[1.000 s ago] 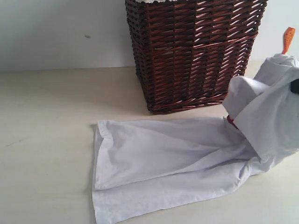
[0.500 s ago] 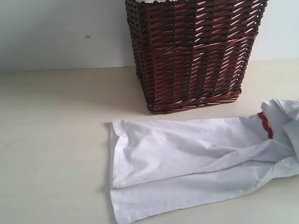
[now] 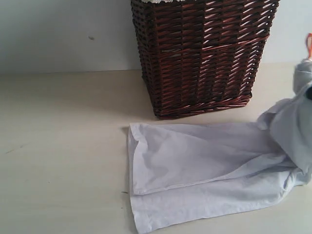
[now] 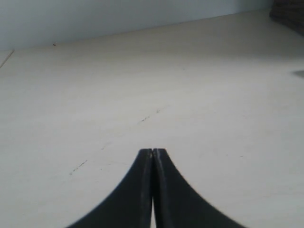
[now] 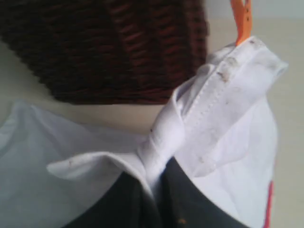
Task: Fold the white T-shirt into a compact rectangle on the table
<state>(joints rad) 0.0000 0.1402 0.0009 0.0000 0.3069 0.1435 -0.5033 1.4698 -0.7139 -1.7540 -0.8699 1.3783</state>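
The white T-shirt (image 3: 195, 170) lies crumpled on the pale table (image 3: 58, 146), its hem end toward the left and its collar end lifted at the right edge of the exterior view. My right gripper (image 5: 156, 183) is shut on a bunched fold of the white T-shirt (image 5: 223, 95) near the collar; the orange neck tag (image 5: 241, 19) sticks up above it, and the orange neck tag (image 3: 308, 44) also shows in the exterior view. The gripper itself is mostly hidden by cloth there. My left gripper (image 4: 152, 153) is shut on nothing, over bare table (image 4: 142, 71), away from the shirt.
A dark brown wicker basket (image 3: 200, 53) stands right behind the shirt, close to its far edge. A pale wall (image 3: 63, 34) closes the back of the table. In the right wrist view the wicker basket (image 5: 104, 47) is just beyond the held collar.
The shirt's hem end has slid steadily to the right across the table. Its collar end dropped low half a second ago and is now lifted again at the right edge.
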